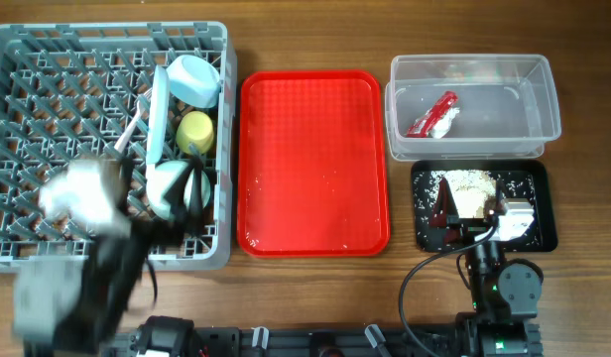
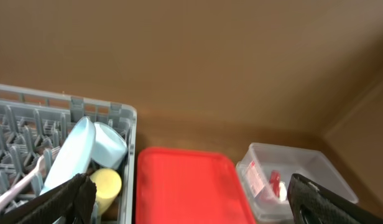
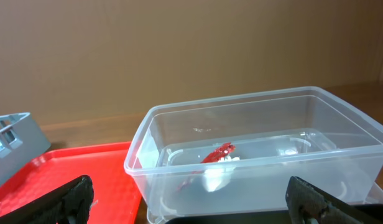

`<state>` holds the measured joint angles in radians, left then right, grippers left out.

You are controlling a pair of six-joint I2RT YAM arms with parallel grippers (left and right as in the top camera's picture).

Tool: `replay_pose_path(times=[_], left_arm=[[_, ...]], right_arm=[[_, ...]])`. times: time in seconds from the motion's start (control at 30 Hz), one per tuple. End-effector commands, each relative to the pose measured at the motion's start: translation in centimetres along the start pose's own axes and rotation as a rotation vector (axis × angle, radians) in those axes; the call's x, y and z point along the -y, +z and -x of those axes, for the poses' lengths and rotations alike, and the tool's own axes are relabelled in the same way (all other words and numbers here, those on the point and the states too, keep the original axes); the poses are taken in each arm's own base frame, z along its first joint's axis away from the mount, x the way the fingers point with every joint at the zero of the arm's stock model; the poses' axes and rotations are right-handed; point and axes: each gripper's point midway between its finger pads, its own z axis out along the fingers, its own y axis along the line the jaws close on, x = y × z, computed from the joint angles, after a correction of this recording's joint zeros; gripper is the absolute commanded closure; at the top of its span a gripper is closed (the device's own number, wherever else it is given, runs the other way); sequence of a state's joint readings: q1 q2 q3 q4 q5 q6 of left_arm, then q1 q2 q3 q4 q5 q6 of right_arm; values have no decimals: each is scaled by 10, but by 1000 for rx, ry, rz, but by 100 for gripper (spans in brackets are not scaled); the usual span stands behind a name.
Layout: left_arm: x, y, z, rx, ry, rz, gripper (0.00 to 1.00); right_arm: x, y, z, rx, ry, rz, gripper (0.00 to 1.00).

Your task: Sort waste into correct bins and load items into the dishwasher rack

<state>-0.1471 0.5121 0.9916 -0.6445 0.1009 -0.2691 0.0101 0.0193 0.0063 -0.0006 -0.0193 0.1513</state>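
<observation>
The grey dishwasher rack [image 1: 48, 89] holds the light blue plate [image 1: 158, 109] on edge, a pale bowl [image 1: 194, 79], the yellow cup [image 1: 195, 130], another pale bowl [image 1: 167, 188] and a white fork [image 1: 132, 134]. My left arm [image 1: 87, 198] is blurred over the rack's front. Its gripper [image 2: 191, 205] is open and empty. The clear tub [image 1: 544, 99] holds the red wrapper [image 1: 431, 114] and white paper [image 1: 447, 125]. The black tray [image 1: 544, 213] holds rice scraps [image 1: 469, 186]. My right gripper [image 3: 191, 208] is open and empty above the black tray, facing the tub [image 3: 253, 124].
The flat red serving tray [image 1: 315, 164] lies between the rack and the bins, with a few crumbs near its front edge. A black cable [image 1: 415, 283] loops by the right arm's base.
</observation>
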Motion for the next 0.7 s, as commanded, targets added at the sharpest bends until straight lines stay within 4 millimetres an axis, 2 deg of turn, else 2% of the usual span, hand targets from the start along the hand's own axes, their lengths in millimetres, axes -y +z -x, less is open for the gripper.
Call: replay_pose_path(times=[0.0,0.1,0.17,0.27,0.4,0.47,0.57,0.67], left_arm=[[-17,-29,-36,72,-9,11,0],[-21,-38,-50,160,3,-18,0],[-21,-37,-53,230,20,-50,0],[-21,-21,-50,325,53,-101,0],[-32,-2,-51,477,95,-126,0],[-39,6,-60,496,101,-127,0],[-54,22,-86,445,86,-99,0],[-67,30,-101,410,74,-65,0]], right_arm=[[-1,0,1,4,-18,7,0],[-1,0,1,4,-18,7,0],[-1,0,1,4,-18,7,0],[-1,0,1,4,-18,7,0],[-1,0,1,4,-18,7,0],[-1,0,1,4,-18,7,0],[-1,0,1,4,-18,7,0],[-1,0,1,4,-18,7,0]])
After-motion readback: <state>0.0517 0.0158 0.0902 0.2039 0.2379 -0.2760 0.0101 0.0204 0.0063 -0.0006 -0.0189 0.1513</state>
